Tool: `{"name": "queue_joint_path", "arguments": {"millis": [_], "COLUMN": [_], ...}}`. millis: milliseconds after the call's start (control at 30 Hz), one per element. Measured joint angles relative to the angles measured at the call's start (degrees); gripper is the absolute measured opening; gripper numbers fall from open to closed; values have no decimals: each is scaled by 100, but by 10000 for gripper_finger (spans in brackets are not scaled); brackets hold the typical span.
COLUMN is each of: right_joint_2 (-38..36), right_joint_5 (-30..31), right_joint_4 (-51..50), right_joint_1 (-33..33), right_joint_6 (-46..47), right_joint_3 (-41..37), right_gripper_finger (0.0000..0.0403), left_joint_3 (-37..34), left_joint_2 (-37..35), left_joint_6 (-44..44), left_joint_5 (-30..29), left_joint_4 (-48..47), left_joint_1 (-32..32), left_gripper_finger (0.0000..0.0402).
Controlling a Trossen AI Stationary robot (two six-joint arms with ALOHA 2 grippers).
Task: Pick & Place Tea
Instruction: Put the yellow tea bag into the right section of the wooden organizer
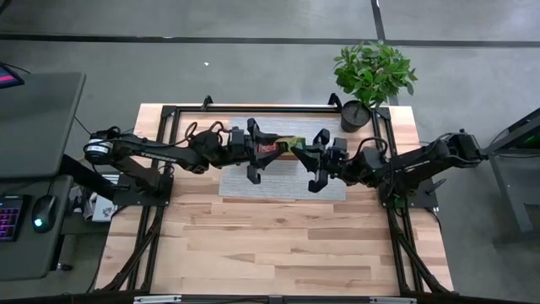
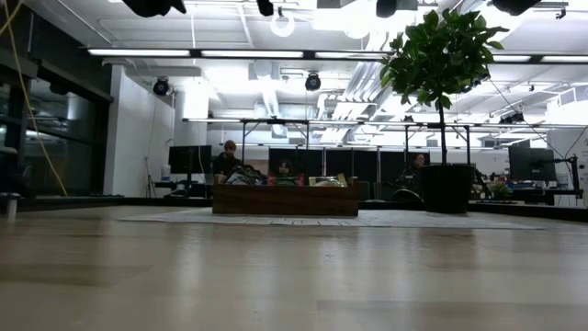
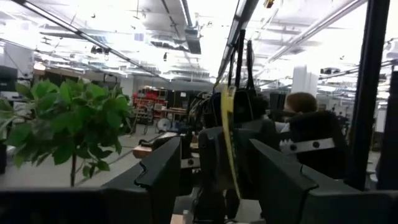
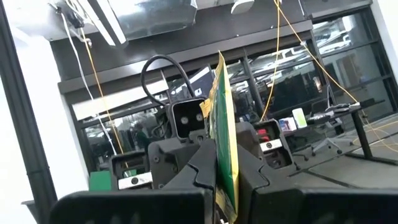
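My right gripper (image 4: 225, 186) is shut on a yellow-green tea packet (image 4: 222, 118), seen edge-on, high above the grey mat (image 1: 283, 184) at the table's far middle. In the high view the packet (image 1: 292, 144) shows between the two grippers. My left gripper (image 3: 217, 180) faces it from the table's left. It is open, with a finger on either side of the packet's edge (image 3: 229, 130) and a gap on both sides. The brown wooden tray (image 2: 285, 199) stands on the mat with more tea packets (image 2: 326, 181) in it. My right gripper pinches the packet's lower part (image 4: 224, 177) between its two fingers, one on each flat face. The fingers come from the table's right, slanting upward. The packet stands on edge above the fingers, lifted clear of the tray and mat.
A potted plant (image 1: 371, 80) stands at the table's far right corner, close behind my right arm. Black frame rails (image 1: 169, 169) run along both sides of the table. The near half of the wooden table (image 1: 278, 245) lies bare. People sit in the room beyond.
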Motion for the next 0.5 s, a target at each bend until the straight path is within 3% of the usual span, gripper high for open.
{"name": "queue_joint_path", "arguments": {"millis": [167, 400, 500], "right_joint_2": [0, 0, 0], "right_joint_5": [1, 36, 52], "right_joint_4": [-6, -11, -25], "right_joint_1": [0, -2, -4], "right_joint_6": [-7, -13, -12], "right_joint_3": [0, 0, 0], "right_gripper_finger": [9, 9, 12], "left_joint_3": [0, 0, 0], "left_joint_2": [95, 118, 120], "left_joint_6": [-33, -59, -31], "left_joint_5": [43, 93, -22], "left_joint_4": [55, -60, -99], "left_joint_1": [0, -2, -4], "left_gripper_finger": [147, 15, 11]}}
